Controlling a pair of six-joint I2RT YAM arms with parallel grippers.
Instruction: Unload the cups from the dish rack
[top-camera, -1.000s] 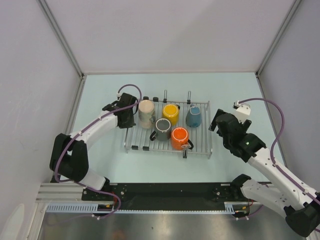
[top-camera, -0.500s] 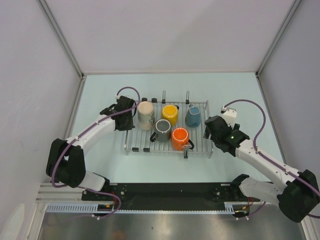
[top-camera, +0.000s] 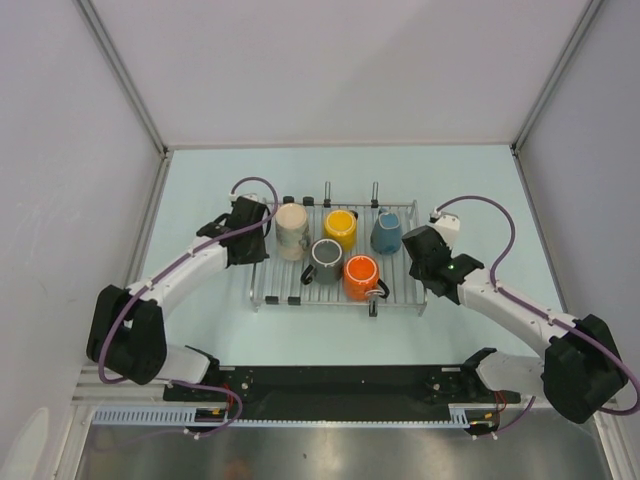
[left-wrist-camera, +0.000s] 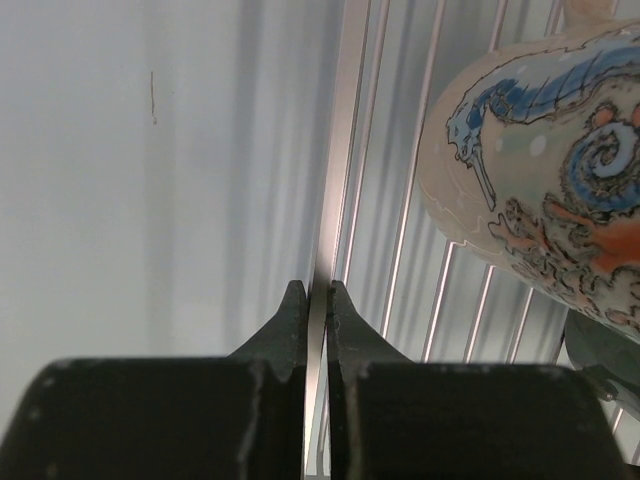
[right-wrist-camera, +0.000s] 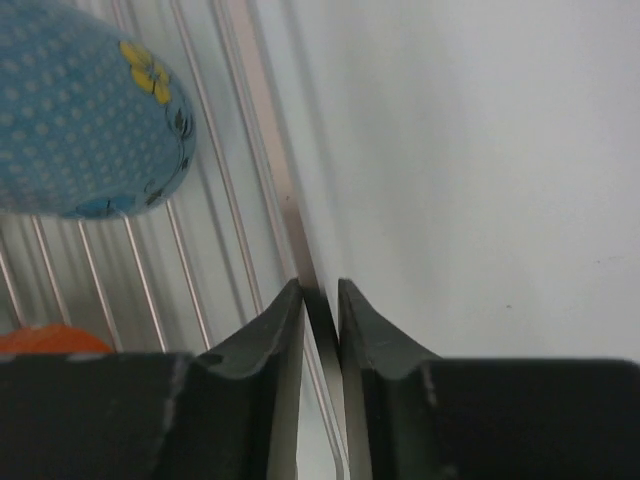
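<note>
The silver dish rack (top-camera: 400, 295) lies mid-table and carries the cups: cream (top-camera: 292, 230), yellow (top-camera: 341, 228), light blue (top-camera: 387, 234), dark grey (top-camera: 325, 258) and orange (top-camera: 359, 277). My left gripper (top-camera: 257, 243) is shut on the rack's left edge bar (left-wrist-camera: 340, 150), its tips (left-wrist-camera: 318, 292) pinching the bar, with the cream cup (left-wrist-camera: 545, 170) just to the right. My right gripper (top-camera: 415, 262) is shut on the rack's right edge bar (right-wrist-camera: 265, 130), the bar held between its tips (right-wrist-camera: 320, 288). The light blue cup (right-wrist-camera: 85, 120) and orange cup (right-wrist-camera: 45, 340) show to its left.
White walls enclose the pale table (top-camera: 470, 190) on three sides. Two upright prongs (top-camera: 328, 190) stand at the rack's far edge and one (top-camera: 371, 307) at its near edge. The black base rail (top-camera: 340, 385) runs along the near side.
The right arm swung left to the rack's right edge and its jaws closed on the edge bar. The left gripper stayed shut on the left edge.
</note>
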